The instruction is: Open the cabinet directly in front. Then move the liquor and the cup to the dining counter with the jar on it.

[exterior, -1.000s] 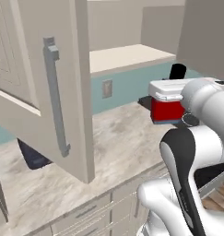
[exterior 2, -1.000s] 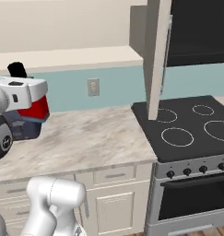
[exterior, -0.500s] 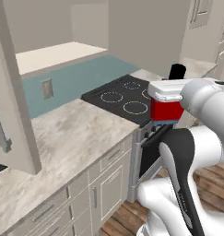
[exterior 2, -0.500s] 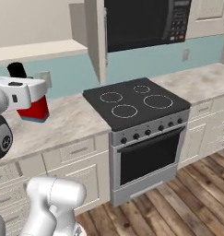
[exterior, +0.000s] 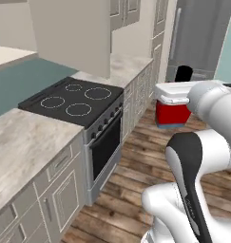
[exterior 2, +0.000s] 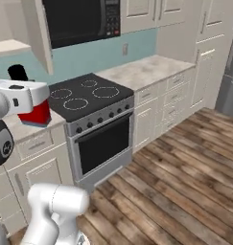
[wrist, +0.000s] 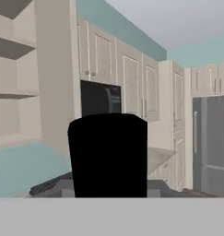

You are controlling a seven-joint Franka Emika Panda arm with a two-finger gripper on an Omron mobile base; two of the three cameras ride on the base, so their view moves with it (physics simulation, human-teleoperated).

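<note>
Base and cameras have swung right since a moment ago, past the stove (exterior: 74, 100) toward the wood floor (exterior 2: 185, 167).
Gripper (exterior: 176, 90) pinches the liquor (exterior: 173, 113) aloft at the arm's tip, black cap (wrist: 108, 154) up, above the floor beside the stove's front edge.

Marbled ctr (exterior: 22, 142) flanks black stove (exterior: 74, 99), wood floor (exterior 2: 185, 182).

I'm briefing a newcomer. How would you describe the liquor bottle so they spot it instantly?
Start at the white robot arm beside the black stove. The liquor sits clamped in the gripper: a squat bottle with a wide red label and black cap, the only red thing around.
</note>
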